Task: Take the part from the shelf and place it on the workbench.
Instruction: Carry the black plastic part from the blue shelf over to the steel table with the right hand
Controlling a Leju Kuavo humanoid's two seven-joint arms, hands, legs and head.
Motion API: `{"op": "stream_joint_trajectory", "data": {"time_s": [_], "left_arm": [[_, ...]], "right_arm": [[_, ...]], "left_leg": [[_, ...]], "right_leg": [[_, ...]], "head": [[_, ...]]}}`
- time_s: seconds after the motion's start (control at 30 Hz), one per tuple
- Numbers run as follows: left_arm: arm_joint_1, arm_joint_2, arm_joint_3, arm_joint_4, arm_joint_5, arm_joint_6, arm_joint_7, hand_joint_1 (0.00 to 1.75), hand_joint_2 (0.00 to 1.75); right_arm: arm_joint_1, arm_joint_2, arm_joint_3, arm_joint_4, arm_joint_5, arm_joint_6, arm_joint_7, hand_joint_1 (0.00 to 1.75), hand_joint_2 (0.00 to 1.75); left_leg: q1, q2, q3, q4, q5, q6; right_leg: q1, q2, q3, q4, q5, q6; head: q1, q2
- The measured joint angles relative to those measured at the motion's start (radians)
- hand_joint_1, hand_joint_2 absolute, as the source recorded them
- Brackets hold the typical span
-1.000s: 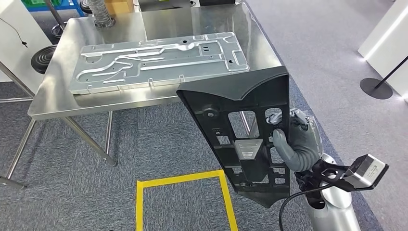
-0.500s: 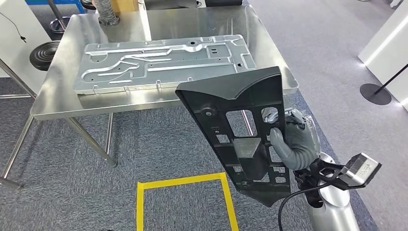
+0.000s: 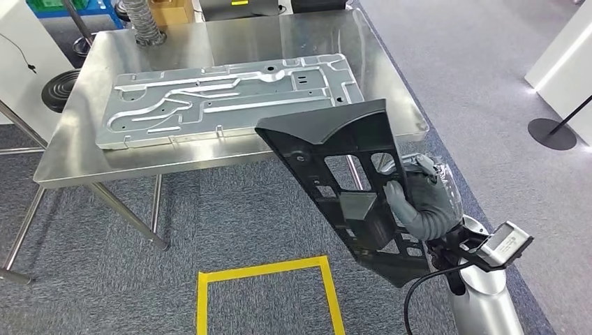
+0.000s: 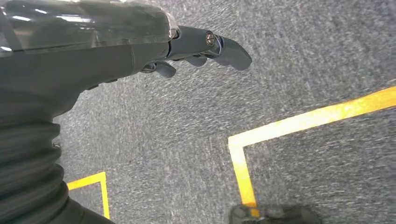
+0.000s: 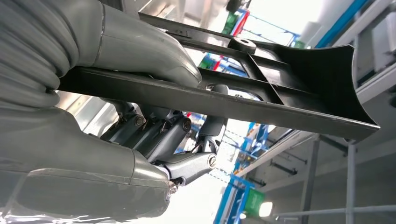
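Head view: the right hand (image 3: 419,199) grips the black part (image 3: 345,174) in the air, its top edge over the steel surface (image 3: 230,35) beside the metal panel (image 3: 230,98). Left wrist view — the left hand (image 4: 196,49) hangs over carpet, fingers loosely apart, holding nothing. Right wrist view — thumb (image 5: 140,51) and fingers (image 5: 187,165) clamp the part's edge.

This looks like a factory demonstration or workshop floor. A stainless steel workbench (image 3: 209,150) carrying a stamped metal panel (image 3: 223,98) stands on grey carpet tiles (image 3: 230,209) marked with yellow tape (image 3: 265,269). A stanchion base (image 3: 551,132) sits at the far right, and a corrugated hose (image 3: 143,24) rises at the bench's far left.
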Motion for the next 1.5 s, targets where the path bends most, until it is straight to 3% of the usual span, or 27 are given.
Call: {"op": "stream_joint_trajectory", "data": {"time_s": [0.07, 0.1, 0.23, 0.3, 0.37, 0.4, 0.43, 0.47, 0.53, 0.6, 0.67, 0.77, 0.87, 0.9, 0.93, 0.97, 1.03, 1.1, 1.2, 1.27, 1.3, 1.4, 1.43, 1.47, 1.5], "left_arm": [[-0.001, 0.0, 0.0, 0.0, -0.001, -0.001, 0.0, 0.0, 1.75], [-0.001, 0.0, 0.0, 0.0, -0.001, -0.001, 0.0, 0.0, 1.75], [0.001, -0.001, 0.001, 0.0, -0.004, -0.003, 0.0, 0.0, 1.75], [-0.001, -0.001, 0.001, 0.0, -0.005, -0.003, 0.0, 0.0, 1.75], [-0.002, -0.001, 0.001, 0.0, -0.007, -0.004, 0.0, 0.0, 1.75], [-0.001, -0.001, 0.001, 0.0, -0.008, -0.004, 0.0, 0.0, 1.75], [-0.001, -0.001, 0.001, 0.0, -0.008, -0.005, 0.0, 0.0, 1.75], [-0.001, -0.001, 0.001, 0.0, -0.009, -0.005, 0.0, 0.0, 1.75], [-0.001, -0.002, 0.001, 0.0, -0.011, -0.006, 0.0, 0.0, 1.75], [-0.003, -0.004, 0.001, 0.0, -0.012, -0.007, 0.0, 0.0, 1.75], [-0.004, -0.006, 0.001, 0.0, -0.015, -0.009, 0.0, 0.0, 1.75], [-0.006, -0.007, 0.001, 0.0, -0.018, -0.011, 0.0, 0.0, 1.75], [-0.006, -0.007, 0.001, 0.0, -0.019, -0.012, 0.0, 0.0, 1.75], [-0.005, -0.007, 0.001, 0.0, -0.02, -0.013, 0.0, 0.0, 1.75], [-0.005, -0.007, 0.001, 0.0, -0.02, -0.013, 0.0, 0.0, 1.75], [-0.005, -0.007, 0.001, 0.0, -0.021, -0.014, 0.0, 0.0, 1.75], [-0.006, -0.006, 0.0, 0.0, -0.021, -0.015, 0.0, 0.0, 1.75], [-0.008, -0.006, 0.0, 0.0, -0.022, -0.016, 0.0, 0.0, 1.75], [-0.01, -0.006, -0.001, 0.0, -0.025, -0.017, 0.0, 0.0, 1.75], [-0.011, -0.006, -0.001, 0.0, -0.025, -0.018, 0.0, 0.0, 1.75], [-0.013, -0.006, -0.001, 0.0, -0.025, -0.018, 0.0, 0.0, 1.75], [-0.015, -0.007, -0.001, 0.0, -0.025, -0.018, -0.001, 0.0, 1.75], [-0.015, -0.007, -0.001, 0.0, -0.025, -0.018, -0.001, 0.0, 1.75], [-0.015, -0.007, -0.001, 0.0, -0.025, -0.018, -0.001, 0.0, 1.75], [-0.015, -0.007, -0.001, 0.0, -0.025, -0.019, -0.002, 0.0, 1.75]], "right_arm": [[-0.001, 0.0, 0.0, 0.0, 0.015, -0.01, -0.004, 1.75, 1.75], [-0.001, 0.0, 0.0, -0.001, 0.025, -0.016, -0.007, 1.75, 1.75], [0.001, 0.0, 0.0, -0.004, 0.083, -0.058, -0.028, 1.75, 1.75], [0.002, -0.001, 0.0, -0.008, 0.11, -0.079, -0.036, 1.75, 1.75], [0.008, -0.001, 0.0, -0.01, 0.131, -0.094, -0.039, 1.75, 1.75], [0.011, -0.001, 0.0, -0.01, 0.139, -0.1, -0.04, 1.75, 1.75], [0.014, -0.001, 0.0, -0.01, 0.146, -0.104, -0.04, 1.75, 1.75], [0.015, -0.001, 0.0, -0.011, 0.152, -0.108, -0.04, 1.75, 1.75], [0.016, -0.002, 0.0, -0.014, 0.164, -0.117, -0.042, 1.75, 1.75], [0.016, -0.002, 0.0, -0.019, 0.175, -0.125, -0.044, 1.75, 1.75], [0.018, -0.003, 0.0, -0.023, 0.185, -0.134, -0.046, 1.75, 1.75], [0.025, -0.004, 0.0, -0.033, 0.193, -0.142, -0.049, 1.75, 1.75], [0.031, -0.005, 0.0, -0.037, 0.191, -0.144, -0.049, 1.75, 1.75], [0.033, -0.005, 0.0, -0.037, 0.189, -0.144, -0.049, 1.75, 1.75], [0.036, -0.006, 0.0, -0.037, 0.187, -0.143, -0.049, 1.75, 1.75], [0.038, -0.006, 0.0, -0.037, 0.185, -0.143, -0.049, 1.75, 1.75], [0.039, -0.008, 0.0, -0.037, 0.185, -0.143, -0.048, 1.75, 1.75], [0.037, -0.011, 0.0, -0.037, 0.185, -0.143, -0.047, 1.75, 1.75], [0.032, -0.018, 0.0, -0.037, 0.184, -0.145, -0.039, 1.75, 1.75], [0.026, -0.025, -0.001, -0.036, 0.179, -0.145, -0.035, 1.75, 1.75], [0.022, -0.03, -0.002, -0.035, 0.175, -0.146, -0.033, 1.75, 1.75], [0.013, -0.042, -0.006, -0.021, 0.16, -0.146, -0.027, 1.75, 1.75], [0.011, -0.045, -0.007, -0.014, 0.155, -0.146, -0.023, 1.75, 1.75], [0.007, -0.047, -0.01, -0.008, 0.15, -0.146, -0.019, 1.75, 1.75], [0.001, -0.05, -0.013, -0.002, 0.146, -0.146, -0.016, 1.75, 1.75]], "left_leg": [[-0.002, 0.0, 0.051, -0.116, 0.05, 0.006], [-0.004, 0.0, 0.061, -0.141, 0.053, 0.01], [-0.005, -0.002, 0.068, -0.154, 0.048, 0.034], [-0.002, -0.001, 0.074, -0.162, 0.048, 0.044], [-0.004, -0.001, 0.076, -0.162, 0.044, 0.05], [-0.005, -0.001, 0.078, -0.161, 0.041, 0.051], [-0.007, -0.002, 0.082, -0.16, 0.038, 0.052], [-0.008, -0.003, 0.087, -0.16, 0.034, 0.052], [-0.011, -0.004, 0.1, -0.16, 0.025, 0.05], [-0.014, -0.004, 0.105, -0.159, 0.018, 0.044], [-0.013, -0.003, 0.105, -0.161, 0.014, 0.033], [-0.012, -0.001, 0.095, -0.126, -0.011, 0.017], [-0.005, -0.001, 0.008, 0.054, -0.093, 0.002], [-0.002, -0.001, -0.022, 0.105, -0.106, -0.002], [0.0, -0.001, -0.038, 0.124, -0.099, -0.005], [0.003, 0.0, -0.033, 0.101, -0.071, -0.008], [0.006, 0.0, 0.021, -0.028, 0.006, -0.009], [0.005, 0.0, 0.065, -0.127, 0.04, -0.001], [0.001, -0.001, 0.071, -0.144, 0.036, 0.019], [0.003, -0.001, 0.075, -0.151, 0.038, 0.033], [0.004, -0.001, 0.077, -0.154, 0.039, 0.038], [0.001, -0.001, 0.078, -0.154, 0.035, 0.045], [0.0, -0.001, 0.08, -0.154, 0.033, 0.046], [-0.001, -0.002, 0.083, -0.153, 0.031, 0.047], [-0.002, -0.003, 0.088, -0.153, 0.029, 0.046]], "right_leg": [[0.003, 0.001, 0.009, 0.003, -0.011, 0.009], [0.005, 0.001, 0.01, 0.004, -0.014, 0.014], [0.002, 0.001, 0.004, 0.018, -0.029, 0.037], [-0.001, -0.001, -0.04, 0.105, -0.073, 0.046], [-0.001, -0.001, -0.121, 0.245, -0.122, 0.05], [-0.001, -0.001, -0.152, 0.29, -0.126, 0.051], [0.0, -0.001, -0.166, 0.298, -0.111, 0.049], [0.0, -0.001, -0.159, 0.265, -0.075, 0.046], [0.004, -0.001, -0.103, 0.127, 0.008, 0.032], [0.012, -0.002, -0.063, 0.029, 0.043, 0.018], [0.017, -0.001, -0.058, 0.01, 0.04, 0.01], [0.008, -0.002, -0.042, -0.007, 0.042, -0.001], [0.005, -0.005, -0.029, -0.012, 0.035, -0.01], [0.005, -0.005, -0.026, -0.011, 0.032, -0.01], [0.004, -0.004, -0.024, -0.009, 0.028, -0.009], [0.003, -0.002, -0.021, -0.006, 0.023, -0.006], [0.0, 0.0, -0.012, 0.002, 0.011, 0.002], [0.003, 0.002, -0.01, 0.011, 0.001, 0.013], [0.003, 0.002, -0.011, 0.011, -0.002, 0.029], [0.0, 0.0, -0.021, 0.036, -0.022, 0.04], [-0.001, 0.0, -0.04, 0.077, -0.044, 0.044], [-0.002, 0.0, -0.147, 0.277, -0.121, 0.051], [-0.002, 0.0, -0.169, 0.309, -0.12, 0.051], [-0.002, 0.0, -0.169, 0.297, -0.097, 0.049], [-0.001, 0.0, -0.149, 0.245, -0.058, 0.045]], "head": [[0.0, 0.0], [0.0, 0.0], [0.0, 0.0], [0.0, 0.0], [0.0, 0.0], [0.0, 0.0], [0.0, 0.0], [0.0, 0.0], [0.0, 0.0], [0.0, 0.0], [0.0, 0.0], [0.0, 0.0], [0.0, 0.0], [0.0, 0.0], [0.0, 0.0], [0.0, 0.0], [0.0, 0.0], [0.0, 0.0], [0.0, 0.0], [0.0, 0.0], [0.0, 0.0], [0.0, 0.0], [0.0, 0.0], [0.0, 0.0], [0.0, 0.0]]}}
